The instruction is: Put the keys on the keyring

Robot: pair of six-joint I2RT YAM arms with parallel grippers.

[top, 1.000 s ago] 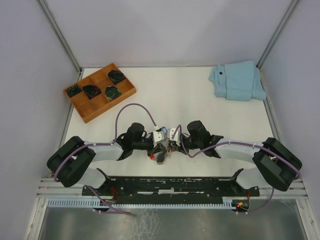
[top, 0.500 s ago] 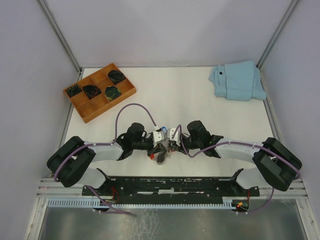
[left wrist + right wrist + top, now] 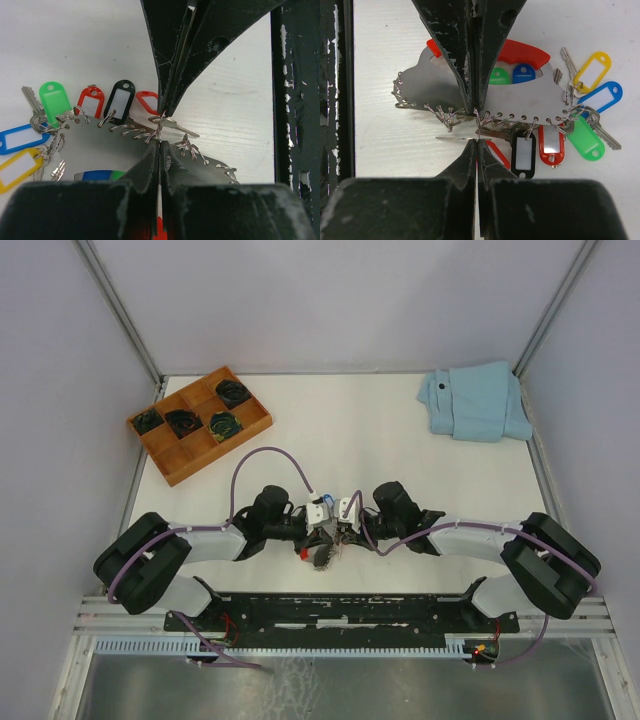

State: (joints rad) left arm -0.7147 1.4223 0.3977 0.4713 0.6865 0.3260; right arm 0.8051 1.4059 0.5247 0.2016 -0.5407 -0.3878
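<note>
The keyring (image 3: 515, 97) is a grey metal plate with split rings along its edge, a red band (image 3: 525, 52), and black, red, blue and yellow tags; it also shows in the top view (image 3: 320, 555). My left gripper (image 3: 160, 142) and right gripper (image 3: 476, 141) meet tip to tip at the plate's edge, both shut. Left pinches a split ring (image 3: 158, 129). Right pinches the small ring of the red-tagged key (image 3: 455, 138), whose tag (image 3: 497, 154) lies half behind its finger. The green-tagged key (image 3: 585, 140) lies at the plate's end, also seen in the left wrist view (image 3: 52, 100).
A wooden tray (image 3: 165, 465) with dark coiled items stands at the back left. A folded light-blue cloth (image 3: 475, 400) lies at the back right. A black rail (image 3: 360, 610) runs along the near edge, close in front of both grippers.
</note>
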